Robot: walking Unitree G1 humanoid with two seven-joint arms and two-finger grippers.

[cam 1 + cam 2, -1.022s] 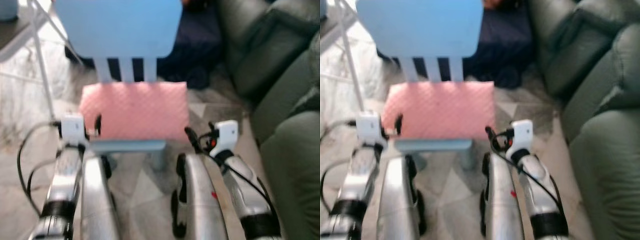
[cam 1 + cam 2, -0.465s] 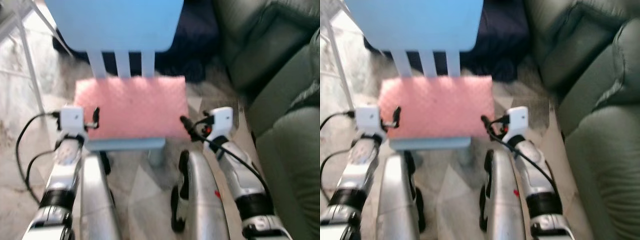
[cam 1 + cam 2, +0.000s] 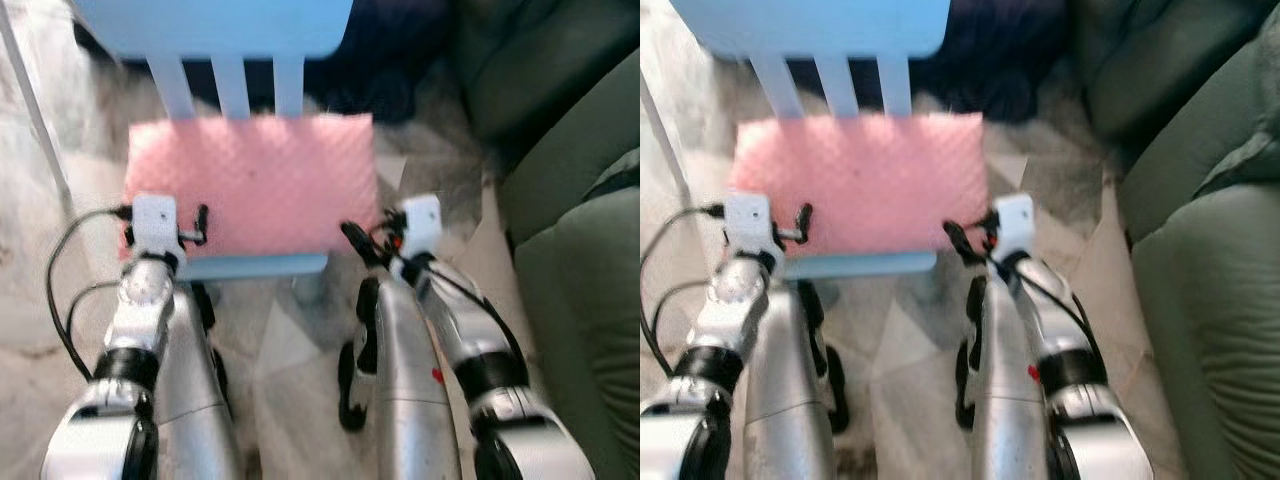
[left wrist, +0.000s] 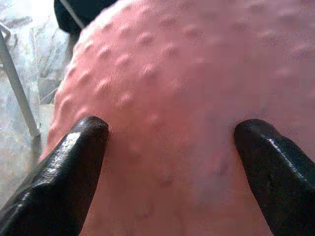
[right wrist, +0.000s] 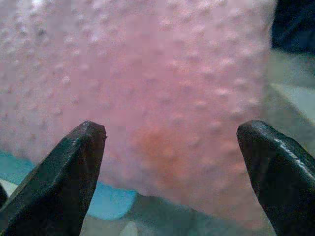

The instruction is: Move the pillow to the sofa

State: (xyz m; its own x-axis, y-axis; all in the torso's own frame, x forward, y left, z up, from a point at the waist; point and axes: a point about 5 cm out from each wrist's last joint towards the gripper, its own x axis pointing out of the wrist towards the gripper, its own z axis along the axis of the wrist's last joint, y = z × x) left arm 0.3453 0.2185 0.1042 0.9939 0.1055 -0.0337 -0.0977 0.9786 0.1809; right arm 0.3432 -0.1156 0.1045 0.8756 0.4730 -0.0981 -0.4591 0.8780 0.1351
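pink pillow (image 3: 250, 180) mid-frame on blue chair (image 3: 255, 265) | left claw (image 3: 195, 225) and right claw (image 3: 355, 240) both spread wide at its lower corners | tip: bite deep, squeeze evenly

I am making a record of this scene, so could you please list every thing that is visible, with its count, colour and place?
pillow: one, pink, lying on the chair seat
chair: one, light blue, straight ahead of the robot
sofa: one, dark green, to the robot's right
dark bundle: one, navy, on the floor behind the chair
floor: pale stone pattern
left gripper: open, fingers at the pillow's near left corner
right gripper: open, facing the pillow's near right corner
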